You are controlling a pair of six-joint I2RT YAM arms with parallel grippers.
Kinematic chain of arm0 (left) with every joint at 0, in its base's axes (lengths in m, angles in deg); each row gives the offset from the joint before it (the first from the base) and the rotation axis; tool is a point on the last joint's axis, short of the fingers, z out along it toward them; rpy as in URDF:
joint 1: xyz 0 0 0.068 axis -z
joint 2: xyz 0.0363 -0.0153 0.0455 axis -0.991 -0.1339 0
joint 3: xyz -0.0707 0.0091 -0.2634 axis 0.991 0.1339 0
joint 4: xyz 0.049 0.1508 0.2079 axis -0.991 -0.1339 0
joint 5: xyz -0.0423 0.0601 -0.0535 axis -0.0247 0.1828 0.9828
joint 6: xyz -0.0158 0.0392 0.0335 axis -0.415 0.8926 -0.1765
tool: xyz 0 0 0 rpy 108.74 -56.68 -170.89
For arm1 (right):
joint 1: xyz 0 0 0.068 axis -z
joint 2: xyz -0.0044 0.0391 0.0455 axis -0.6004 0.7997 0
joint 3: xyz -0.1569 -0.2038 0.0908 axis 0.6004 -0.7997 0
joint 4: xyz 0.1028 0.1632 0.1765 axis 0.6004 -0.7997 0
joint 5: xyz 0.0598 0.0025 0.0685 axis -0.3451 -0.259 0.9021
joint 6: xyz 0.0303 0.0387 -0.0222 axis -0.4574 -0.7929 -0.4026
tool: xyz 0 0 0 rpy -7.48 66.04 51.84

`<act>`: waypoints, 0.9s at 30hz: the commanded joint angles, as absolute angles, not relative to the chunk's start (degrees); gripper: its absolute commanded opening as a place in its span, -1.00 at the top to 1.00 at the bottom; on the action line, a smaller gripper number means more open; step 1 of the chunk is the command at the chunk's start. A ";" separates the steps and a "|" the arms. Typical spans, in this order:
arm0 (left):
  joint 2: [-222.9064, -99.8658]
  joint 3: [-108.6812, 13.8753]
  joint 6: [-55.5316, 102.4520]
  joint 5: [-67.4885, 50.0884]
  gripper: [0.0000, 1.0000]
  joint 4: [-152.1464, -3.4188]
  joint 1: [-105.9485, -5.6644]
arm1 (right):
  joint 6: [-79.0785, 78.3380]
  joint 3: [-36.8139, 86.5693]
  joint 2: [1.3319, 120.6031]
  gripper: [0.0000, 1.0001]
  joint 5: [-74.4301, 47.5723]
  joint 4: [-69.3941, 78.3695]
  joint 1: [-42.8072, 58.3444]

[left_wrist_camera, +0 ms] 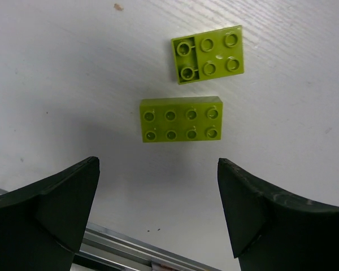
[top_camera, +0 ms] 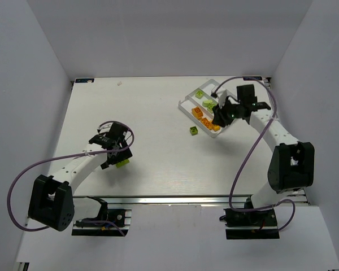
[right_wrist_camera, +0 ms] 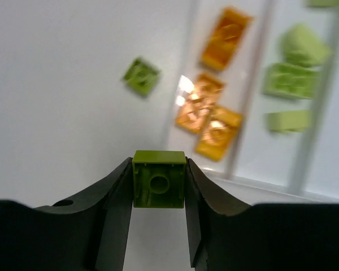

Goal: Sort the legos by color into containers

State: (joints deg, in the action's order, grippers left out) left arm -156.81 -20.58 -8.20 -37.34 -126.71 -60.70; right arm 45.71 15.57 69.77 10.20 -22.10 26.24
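Note:
My right gripper (right_wrist_camera: 159, 169) is shut on a small green lego (right_wrist_camera: 159, 179), its hollow underside facing the camera, held above the near edge of the white tray (right_wrist_camera: 260, 164). In the tray, one container holds three orange legos (right_wrist_camera: 217, 132) and the container beside it holds lime green legos (right_wrist_camera: 288, 81). Another green lego (right_wrist_camera: 141, 75) lies on the table left of the tray (top_camera: 187, 99). My left gripper (left_wrist_camera: 157, 164) stands open above the table, just short of a long green lego (left_wrist_camera: 181, 120), with a second green lego (left_wrist_camera: 207, 53) beyond it.
The metal rail (left_wrist_camera: 130, 245) at the table's near edge runs behind my left gripper (top_camera: 114, 151). White walls enclose the table on three sides. My right gripper (top_camera: 219, 119) hangs over the tray's near corner.

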 commanded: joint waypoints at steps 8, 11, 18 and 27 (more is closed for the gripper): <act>-162.53 -21.11 -23.56 -32.09 -0.96 -128.50 -60.68 | 14.62 42.31 89.99 1.00 -17.45 -18.39 33.64; -163.23 -22.25 -25.60 -29.80 -0.96 -127.52 -60.68 | 14.53 48.02 95.61 1.00 -22.63 -21.01 34.43; -166.13 -25.33 -29.03 -27.60 -0.96 -127.26 -60.68 | 16.02 52.95 102.22 0.14 -24.50 -19.88 35.58; -174.30 -29.20 -29.03 -30.93 -0.92 -133.23 -60.68 | 17.51 52.79 98.47 -0.49 -11.00 -20.93 36.19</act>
